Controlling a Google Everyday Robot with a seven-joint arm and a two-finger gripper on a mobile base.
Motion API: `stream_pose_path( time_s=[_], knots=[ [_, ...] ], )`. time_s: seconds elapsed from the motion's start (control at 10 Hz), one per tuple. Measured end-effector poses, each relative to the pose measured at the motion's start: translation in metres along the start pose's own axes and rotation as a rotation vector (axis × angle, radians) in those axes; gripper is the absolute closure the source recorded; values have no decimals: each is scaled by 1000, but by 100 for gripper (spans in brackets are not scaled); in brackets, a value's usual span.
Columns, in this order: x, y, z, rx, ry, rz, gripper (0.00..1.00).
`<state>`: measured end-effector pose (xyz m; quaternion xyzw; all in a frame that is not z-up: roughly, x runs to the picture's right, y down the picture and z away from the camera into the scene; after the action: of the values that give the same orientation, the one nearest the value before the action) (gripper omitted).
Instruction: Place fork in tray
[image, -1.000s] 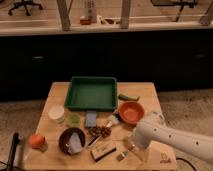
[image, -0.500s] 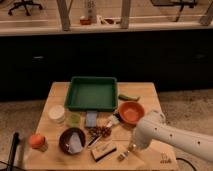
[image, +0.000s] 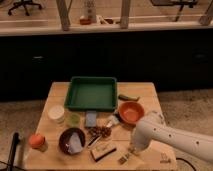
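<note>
The green tray (image: 91, 93) stands at the back middle of the wooden table (image: 150, 95); nothing shows inside it. A slim silvery piece that looks like the fork (image: 94, 141) lies slanted at my gripper's fingertips. My gripper (image: 125, 157) hangs from the white arm (image: 170, 137), low over the table's front edge, right of a flat boxed item (image: 103, 150). It is well in front of the tray.
An orange bowl (image: 131, 112) sits right of the tray, with a pale-headed, dark-handled utensil (image: 113, 120) beside it. A blue-grey pad (image: 91, 118), a white cup (image: 56, 113), a small green cup (image: 74, 119), an orange fruit (image: 36, 140) and a green item (image: 129, 97) are also there.
The arm and gripper have shifted slightly left along the table's front edge. The objects on the table have not moved.
</note>
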<state>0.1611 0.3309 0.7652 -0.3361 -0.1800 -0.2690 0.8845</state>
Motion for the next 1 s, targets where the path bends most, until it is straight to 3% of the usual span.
stream_pose_path(
  time_s=[0.5,0.6,1.0],
  knots=[
    [-11,-4,-1,-9,-7,-29,100],
    [-20,-14,-3,-7,-10,-48,100],
    [-22,-21,-17,-2,-15,-71,100]
  ],
)
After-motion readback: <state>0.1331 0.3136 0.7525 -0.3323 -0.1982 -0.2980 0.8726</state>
